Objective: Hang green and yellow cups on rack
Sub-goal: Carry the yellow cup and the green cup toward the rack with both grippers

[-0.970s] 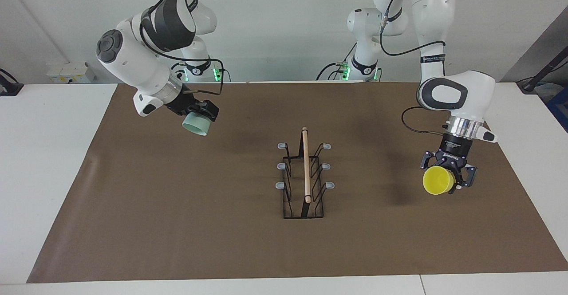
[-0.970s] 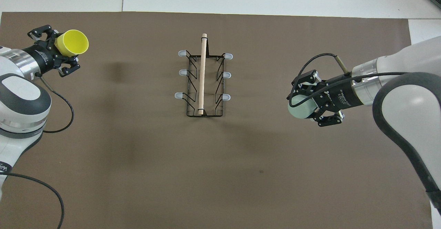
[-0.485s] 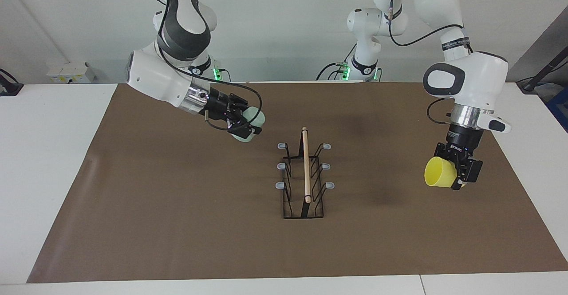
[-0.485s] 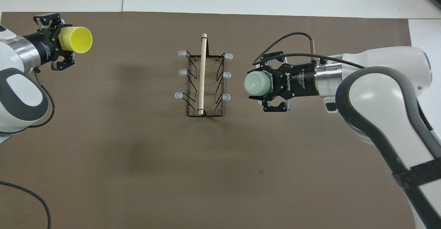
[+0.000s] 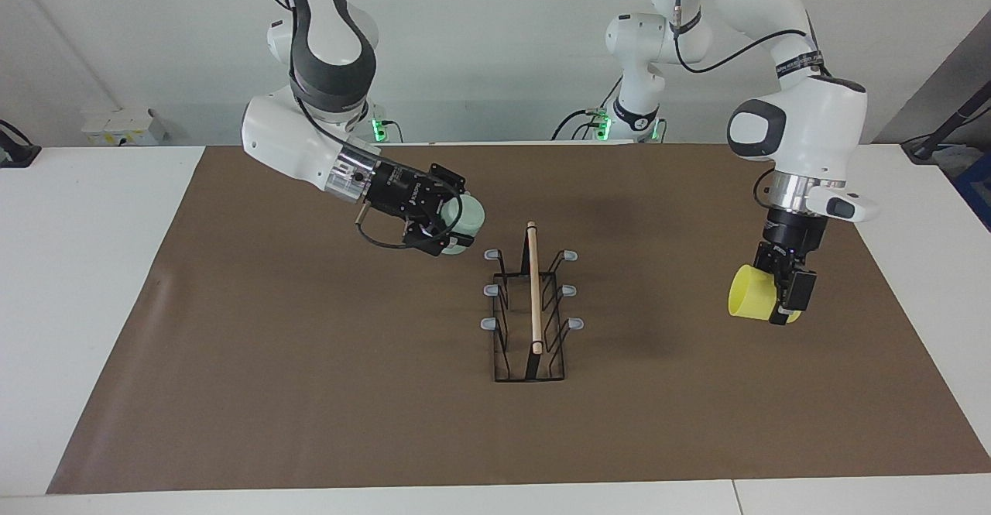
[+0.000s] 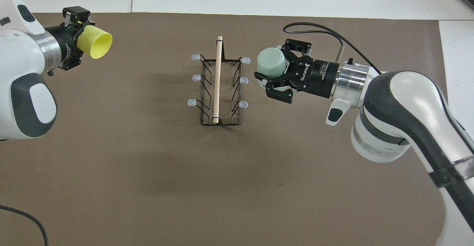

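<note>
Facing view, green cup point(image 5: 464, 221) gripped, yellow cup point(image 5: 749, 301) gripped, rack point(image 5: 531, 306) bare

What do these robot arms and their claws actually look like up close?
Both arms are glossy white rounded shells with dark grey joint panels and a silver metal ring at the wrist. The left gripper and right gripper are black linkage claws with two fingers; white lettering marks the right one's body. Thin black cables loop along each forearm.

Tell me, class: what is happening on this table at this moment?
Two robot arms each hold a cup in the air. The right end effector grips the green cup close beside the rack, on the right arm's side. The left end effector holds the yellow cup over the mat toward the left arm's end. All six prongs are bare.
</note>
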You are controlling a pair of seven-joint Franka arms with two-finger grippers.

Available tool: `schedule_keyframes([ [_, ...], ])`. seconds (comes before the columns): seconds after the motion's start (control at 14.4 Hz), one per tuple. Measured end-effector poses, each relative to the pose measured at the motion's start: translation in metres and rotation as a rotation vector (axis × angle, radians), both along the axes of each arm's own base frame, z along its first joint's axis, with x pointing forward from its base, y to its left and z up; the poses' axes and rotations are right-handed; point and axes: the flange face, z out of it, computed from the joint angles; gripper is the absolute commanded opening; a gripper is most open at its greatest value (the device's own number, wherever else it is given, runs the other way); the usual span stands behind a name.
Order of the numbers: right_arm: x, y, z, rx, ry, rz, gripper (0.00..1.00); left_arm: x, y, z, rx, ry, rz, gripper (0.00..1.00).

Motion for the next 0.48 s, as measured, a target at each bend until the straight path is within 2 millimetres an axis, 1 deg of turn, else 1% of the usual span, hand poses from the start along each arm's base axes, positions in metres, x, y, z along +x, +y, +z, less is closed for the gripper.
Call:
schedule_keyframes([
  [0.14, -0.003, 0.001, -0.009, 0.073, 0.045, -0.052, 0.0, -0.005, -0.021, 0.018, 0.081, 0.012, -0.069, 0.0],
  [0.21, -0.006, 0.005, -0.014, 0.096, 0.065, -0.064, 0.0, -0.01, -0.038, 0.023, 0.127, 0.019, -0.111, 0.0],
  [0.35, -0.017, 0.019, -0.027, 0.123, 0.094, -0.076, 0.0, -0.023, -0.073, 0.026, 0.2, 0.038, -0.191, 0.0],
  [0.48, -0.033, 0.038, -0.049, 0.139, 0.079, -0.074, 0.0, -0.036, -0.108, 0.025, 0.278, 0.051, -0.269, 0.0],
])
